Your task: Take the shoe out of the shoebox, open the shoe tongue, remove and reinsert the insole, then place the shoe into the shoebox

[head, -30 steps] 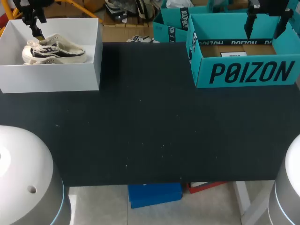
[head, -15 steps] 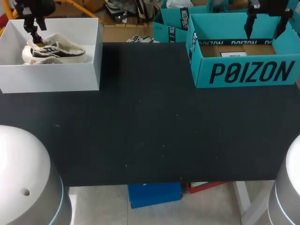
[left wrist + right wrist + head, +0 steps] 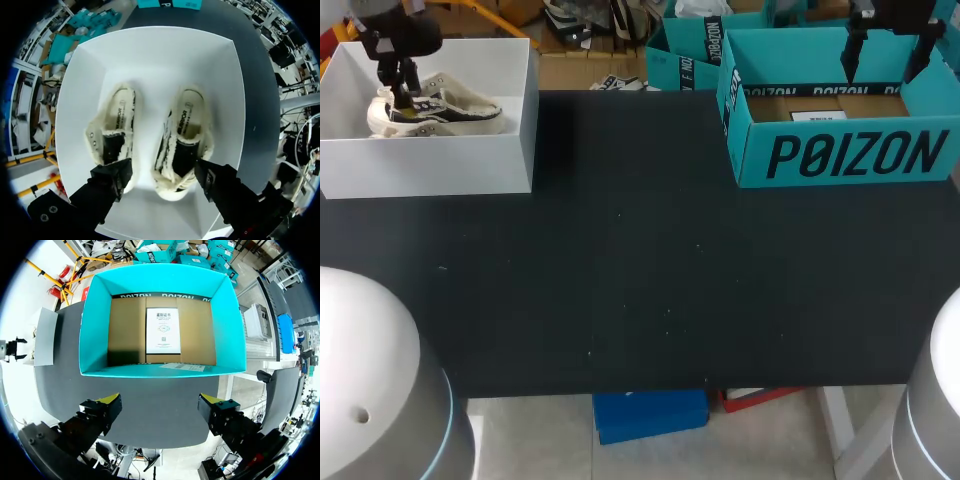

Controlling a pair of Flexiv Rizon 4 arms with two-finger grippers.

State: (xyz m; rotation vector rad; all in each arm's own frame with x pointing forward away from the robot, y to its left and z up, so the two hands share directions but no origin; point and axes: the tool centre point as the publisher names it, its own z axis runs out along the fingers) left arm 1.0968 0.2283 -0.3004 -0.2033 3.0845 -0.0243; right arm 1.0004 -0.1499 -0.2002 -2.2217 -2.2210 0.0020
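Holding left tool point(image 3: 162, 175) wide over fleecy shoes point(image 3: 182, 130) in white shoebox point(image 3: 150, 50) on tabletop point(image 3: 640, 260); holding right tool point(image 3: 161, 402) wide above teal box point(image 3: 95, 330) right of shoebox.

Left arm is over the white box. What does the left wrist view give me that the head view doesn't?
Left wrist only: the pair of shoes lies side by side in the white box, openings up with the insoles showing, and the left gripper has its fingers open above them. Head only: the right gripper hanging over the teal box at the far right of the table. Both: the white box, the fleecy shoes inside it, and the left gripper above them.
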